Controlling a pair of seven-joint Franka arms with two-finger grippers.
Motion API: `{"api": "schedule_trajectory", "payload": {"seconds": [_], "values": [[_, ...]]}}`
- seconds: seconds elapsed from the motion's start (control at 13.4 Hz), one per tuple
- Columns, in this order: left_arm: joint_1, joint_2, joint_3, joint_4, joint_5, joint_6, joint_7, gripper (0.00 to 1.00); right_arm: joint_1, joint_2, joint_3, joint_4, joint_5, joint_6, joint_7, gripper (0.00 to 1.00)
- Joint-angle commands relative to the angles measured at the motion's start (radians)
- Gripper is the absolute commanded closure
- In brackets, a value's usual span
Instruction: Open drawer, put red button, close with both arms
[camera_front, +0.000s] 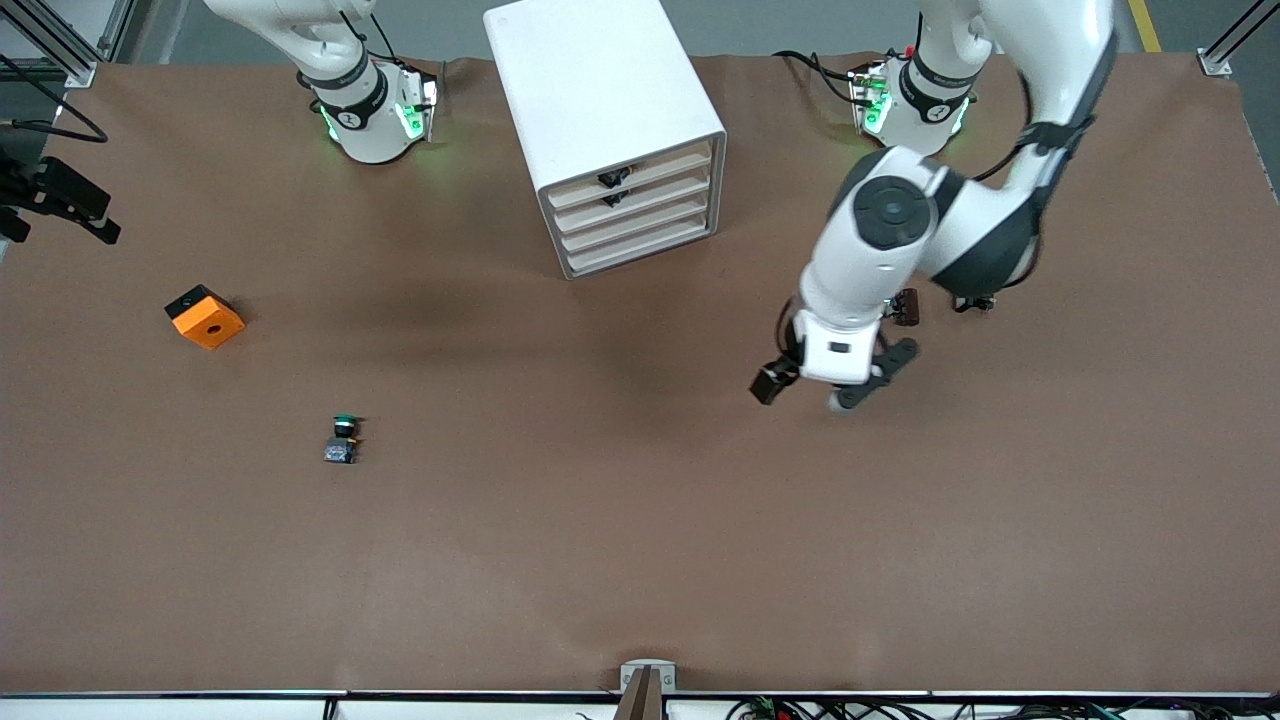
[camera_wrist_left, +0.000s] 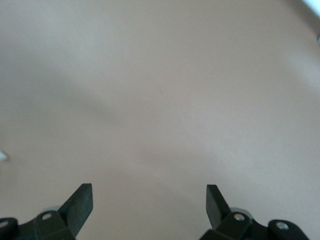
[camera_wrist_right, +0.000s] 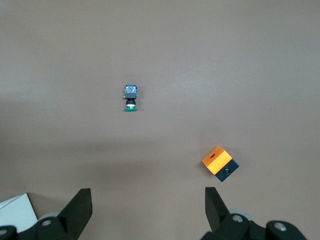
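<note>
The white cabinet (camera_front: 590, 90) stands at the table's back middle, all four beige fronts shut. The drawer (camera_front: 650, 195) is its second front, with a small black handle. My left gripper (camera_front: 840, 388) hangs open and empty over bare table, toward the left arm's end from the cabinet; the left wrist view shows its fingers (camera_wrist_left: 80, 202) wide apart over brown surface. A small dark red thing (camera_front: 906, 306) beside the left wrist may be the red button, partly hidden. My right gripper (camera_wrist_right: 148, 195) is open and empty, high over the table, and at the left edge of the front view.
A green-capped button (camera_front: 343, 438) lies toward the right arm's end, also in the right wrist view (camera_wrist_right: 130, 97). An orange cube (camera_front: 205, 316) sits farther from the front camera than it, also in the right wrist view (camera_wrist_right: 219, 162). A cabinet corner (camera_wrist_right: 15, 210) shows there.
</note>
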Motion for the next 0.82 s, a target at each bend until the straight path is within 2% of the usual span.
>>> {"api": "schedule_trajectory", "payload": {"seconds": [0.0, 0.15, 0.45, 0.52, 0.6, 0.75], "values": [[0.105, -0.036, -0.015, 0.097, 0.005, -0.161, 0.225, 0.00, 0.004, -0.029, 0.001, -0.030, 0.015, -0.002, 0.027, 0.00], [0.165, -0.033, -0.013, 0.162, -0.006, -0.235, 0.359, 0.00, 0.004, -0.031, 0.001, -0.029, 0.015, -0.010, 0.020, 0.00], [0.243, -0.082, -0.010, 0.173, -0.023, -0.284, 0.542, 0.00, 0.004, -0.034, 0.000, -0.030, 0.015, -0.016, 0.015, 0.00], [0.242, -0.126, 0.019, 0.156, -0.036, -0.291, 0.574, 0.00, 0.007, -0.034, 0.000, -0.030, 0.015, -0.018, 0.015, 0.00], [0.231, -0.158, 0.077, 0.144, -0.058, -0.313, 0.628, 0.00, 0.015, -0.034, -0.002, -0.030, 0.015, -0.021, 0.015, 0.00], [0.216, -0.220, 0.143, 0.139, -0.142, -0.370, 0.752, 0.00, 0.017, -0.034, -0.003, -0.030, 0.015, -0.021, 0.015, 0.00]]}}
